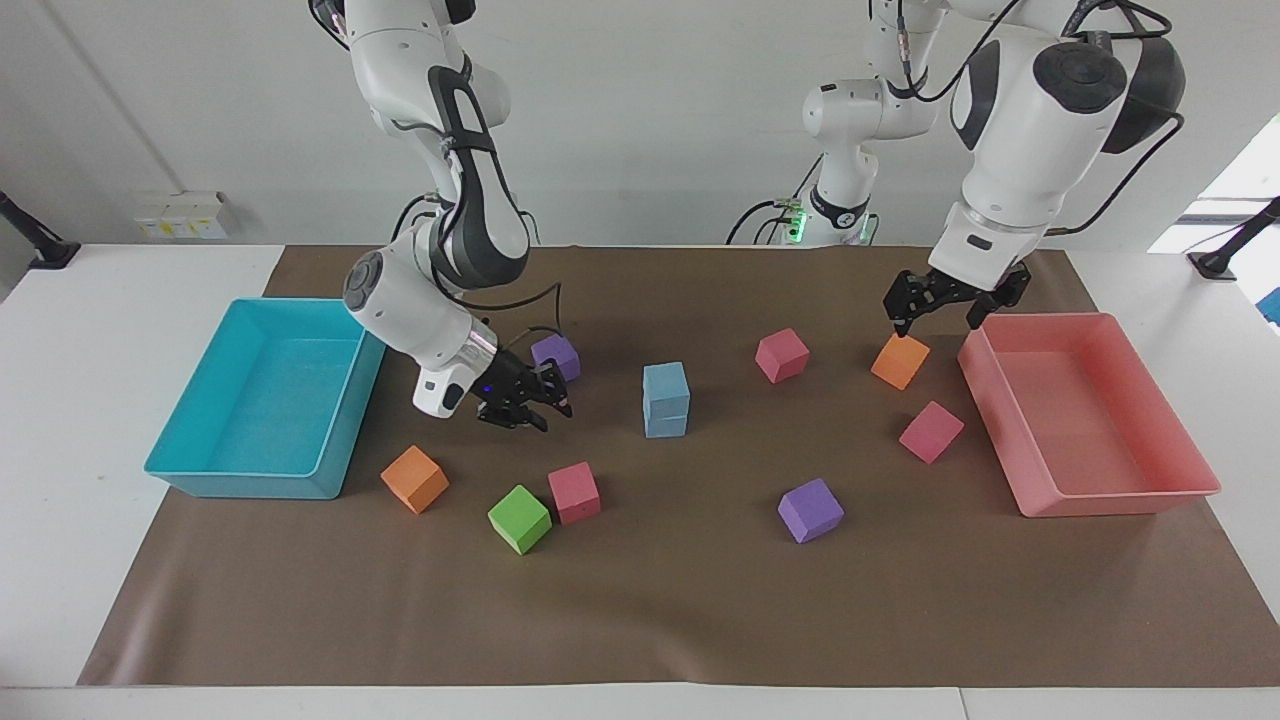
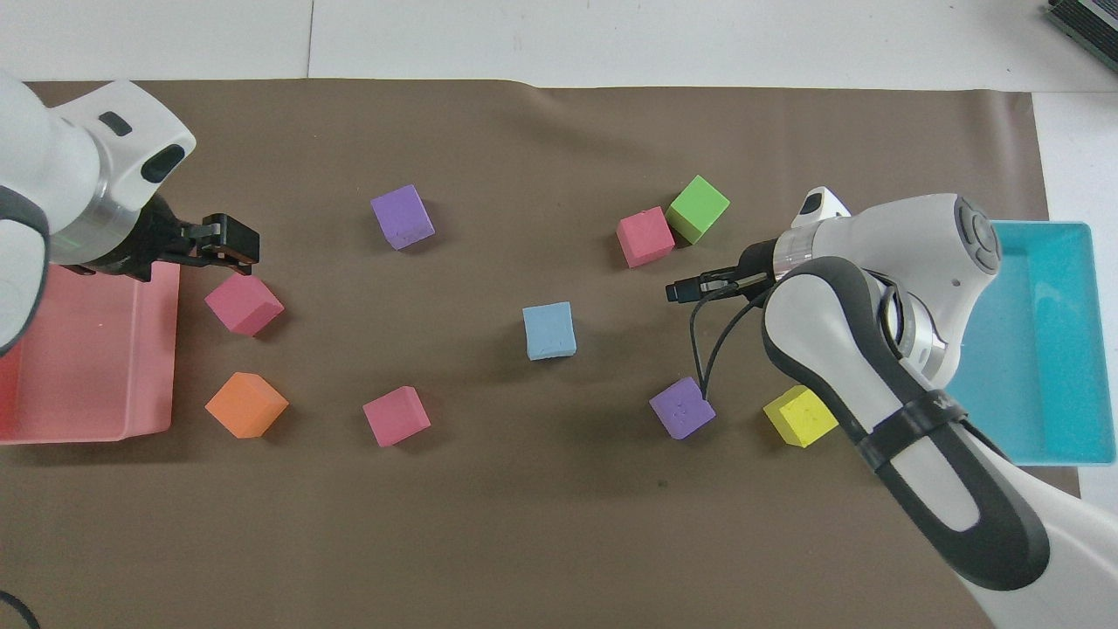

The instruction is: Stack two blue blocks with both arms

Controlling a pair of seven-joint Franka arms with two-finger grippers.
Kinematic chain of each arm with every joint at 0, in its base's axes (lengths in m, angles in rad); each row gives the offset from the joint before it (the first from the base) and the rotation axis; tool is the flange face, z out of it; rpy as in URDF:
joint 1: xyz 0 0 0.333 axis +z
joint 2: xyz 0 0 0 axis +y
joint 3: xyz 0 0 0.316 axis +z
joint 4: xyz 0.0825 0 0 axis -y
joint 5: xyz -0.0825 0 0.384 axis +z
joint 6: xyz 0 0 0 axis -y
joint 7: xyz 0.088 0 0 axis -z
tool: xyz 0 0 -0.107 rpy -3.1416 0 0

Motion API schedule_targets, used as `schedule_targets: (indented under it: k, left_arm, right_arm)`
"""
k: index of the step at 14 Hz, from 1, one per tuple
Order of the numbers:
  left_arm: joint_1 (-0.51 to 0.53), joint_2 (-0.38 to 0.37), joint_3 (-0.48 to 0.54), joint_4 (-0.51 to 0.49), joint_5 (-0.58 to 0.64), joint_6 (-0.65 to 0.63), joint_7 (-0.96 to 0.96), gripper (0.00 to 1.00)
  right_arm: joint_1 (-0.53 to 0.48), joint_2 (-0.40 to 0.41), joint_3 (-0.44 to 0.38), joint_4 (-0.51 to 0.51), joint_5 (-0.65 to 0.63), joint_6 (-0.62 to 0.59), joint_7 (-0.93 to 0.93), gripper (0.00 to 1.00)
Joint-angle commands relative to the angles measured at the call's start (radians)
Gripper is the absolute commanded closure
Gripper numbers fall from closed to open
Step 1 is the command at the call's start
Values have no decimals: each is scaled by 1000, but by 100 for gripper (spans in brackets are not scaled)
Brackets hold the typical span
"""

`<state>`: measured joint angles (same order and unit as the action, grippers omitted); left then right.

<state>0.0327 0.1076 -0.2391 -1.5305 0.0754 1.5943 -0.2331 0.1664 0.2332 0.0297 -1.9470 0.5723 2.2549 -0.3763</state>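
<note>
The two blue blocks stand stacked in the middle of the mat, the upper blue block (image 1: pixel 666 382) square on the lower blue block (image 1: pixel 666 421). From overhead only the top blue block (image 2: pixel 549 330) shows. My left gripper (image 1: pixel 935 320) (image 2: pixel 236 252) hangs open and empty over the mat beside the pink tray, above the orange and pink cubes there. My right gripper (image 1: pixel 550 405) (image 2: pixel 672 291) is low over the mat toward the turquoise tray's end, a short way from the stack and beside a purple cube (image 1: pixel 556 352). It holds nothing.
A turquoise tray (image 1: pixel 250 485) sits at the right arm's end and a pink tray (image 1: pixel 1110 495) at the left arm's end. Loose cubes lie around: orange (image 1: pixel 899 360), pink (image 1: pixel 930 431), pink (image 1: pixel 781 354), purple, purple (image 1: pixel 810 509), green (image 1: pixel 519 518), pink (image 1: pixel 574 492), orange (image 1: pixel 413 478), yellow (image 2: pixel 799 416).
</note>
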Motion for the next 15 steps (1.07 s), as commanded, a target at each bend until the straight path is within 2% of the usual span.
schedule_targets:
  k: [1, 3, 5, 7, 9, 15]
  left_arm:
    - [58, -14, -8, 32, -16, -75, 59, 0]
    - [84, -19, -9, 32, -14, -99, 112, 0]
    - [85, -32, -5, 32, -11, -106, 120, 0]
    - [90, -77, -3, 29, -14, -105, 120, 0]
    - [99, -98, 9, 27, -22, -106, 118, 0]
    - [101, -105, 11, 26, -22, -117, 110, 0]
  right_arm:
    - [-31, -54, 7, 8, -208, -28, 118, 0]
    - [-45, -74, 4, 37, -343, -58, 216, 0]
    - [-53, -78, 4, 104, -467, -157, 273, 0]
    - [-54, -89, -2, 146, -557, -216, 370, 0]
    - [-56, -130, -20, 149, -583, -224, 479, 0]
    - [-56, -274, -88, 166, -595, -342, 490, 0]
